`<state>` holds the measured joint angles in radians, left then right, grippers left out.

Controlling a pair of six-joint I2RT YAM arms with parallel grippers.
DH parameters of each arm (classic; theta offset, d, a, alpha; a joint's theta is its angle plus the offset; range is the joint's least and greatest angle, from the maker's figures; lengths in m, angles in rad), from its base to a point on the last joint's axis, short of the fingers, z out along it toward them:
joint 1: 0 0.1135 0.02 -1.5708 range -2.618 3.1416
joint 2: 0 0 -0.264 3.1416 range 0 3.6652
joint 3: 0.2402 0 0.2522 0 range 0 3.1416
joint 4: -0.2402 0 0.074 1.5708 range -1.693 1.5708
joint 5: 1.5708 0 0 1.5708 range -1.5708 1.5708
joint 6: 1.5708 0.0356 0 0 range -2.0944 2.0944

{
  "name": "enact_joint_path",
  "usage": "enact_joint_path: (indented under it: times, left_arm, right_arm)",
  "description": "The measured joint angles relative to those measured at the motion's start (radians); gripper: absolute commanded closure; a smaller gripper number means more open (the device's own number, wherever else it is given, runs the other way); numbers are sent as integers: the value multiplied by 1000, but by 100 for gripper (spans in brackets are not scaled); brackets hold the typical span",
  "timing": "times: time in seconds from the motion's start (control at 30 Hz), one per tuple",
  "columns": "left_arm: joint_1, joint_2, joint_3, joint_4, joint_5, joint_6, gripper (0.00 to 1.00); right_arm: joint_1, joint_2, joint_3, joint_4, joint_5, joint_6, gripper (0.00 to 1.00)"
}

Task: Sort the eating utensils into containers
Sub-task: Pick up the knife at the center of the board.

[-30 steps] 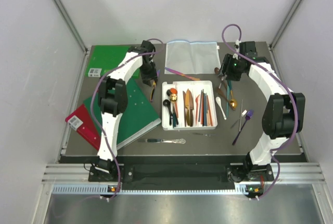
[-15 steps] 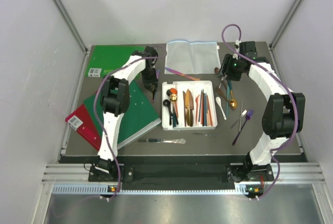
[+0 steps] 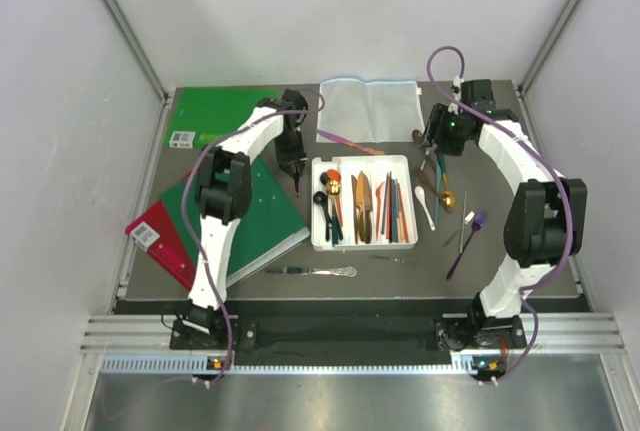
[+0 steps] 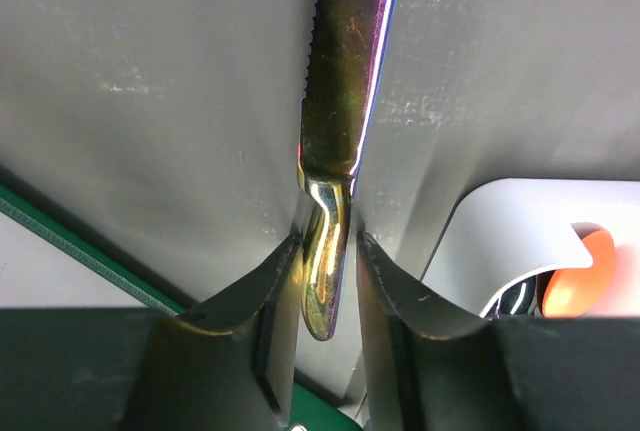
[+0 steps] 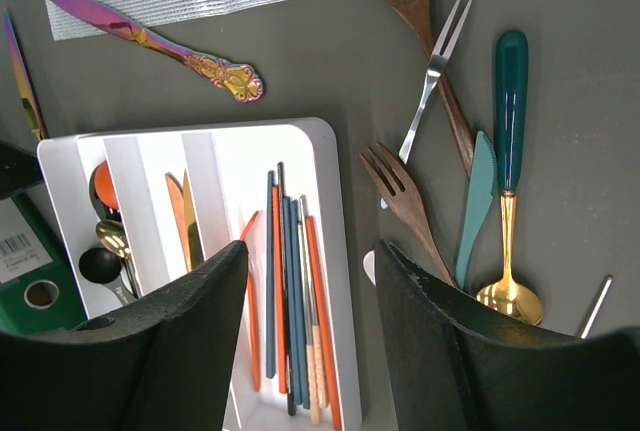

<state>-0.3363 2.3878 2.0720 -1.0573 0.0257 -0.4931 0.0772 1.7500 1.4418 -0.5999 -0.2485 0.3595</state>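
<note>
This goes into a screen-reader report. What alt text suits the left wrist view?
An iridescent serrated knife points away over the grey table, its handle end between the fingers of the left end effector. A white tray corner shows at right.

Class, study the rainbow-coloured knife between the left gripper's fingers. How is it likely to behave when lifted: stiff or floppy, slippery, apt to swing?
The knife looks like polished metal, so probably stiff and heavy for its size. Its glossy, rounded handle may slip between the left gripper's fingers. Gripped at the handle end, the long blade might droop or swing.
</note>
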Motion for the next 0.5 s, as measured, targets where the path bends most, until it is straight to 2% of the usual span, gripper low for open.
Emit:
enact_joint_path:
  times: [0.5]
  left_arm:
    - [-13, 40, 71, -40, -51, -2, 61]
  right_arm:
    - [-4, 6, 0, 0, 0, 0, 46]
